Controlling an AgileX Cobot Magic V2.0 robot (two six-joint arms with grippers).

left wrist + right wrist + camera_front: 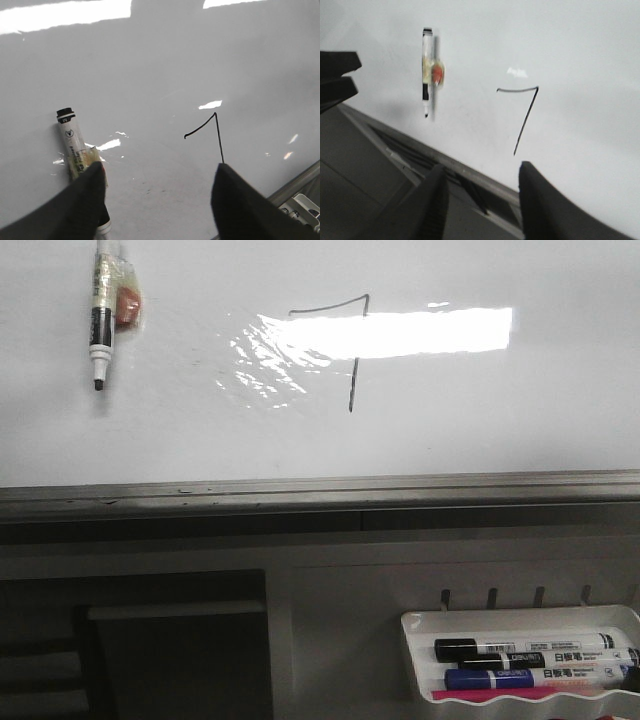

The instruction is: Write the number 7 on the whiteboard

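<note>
The number 7 (353, 380) is drawn in thin black line on the whiteboard (500, 420), partly under a bright light reflection. It also shows in the left wrist view (219, 137) and the right wrist view (526, 120). A white-and-black marker (101, 320) is stuck to the board at the upper left, tip down, with yellowish tape and an orange-red piece on it. My left gripper (160, 172) is open and empty in front of the board, one finger overlapping the marker (70, 140) in its view. My right gripper (482, 167) is open and empty near the board's lower edge. Neither gripper shows in the front view.
The board's grey metal lower edge (320, 490) runs across the front view. Below it at the right hangs a small white tray (520, 618) holding black and blue markers (500, 650). A dark recess (150, 640) lies at the lower left. A dark blocky shape (335, 75) shows in the right wrist view.
</note>
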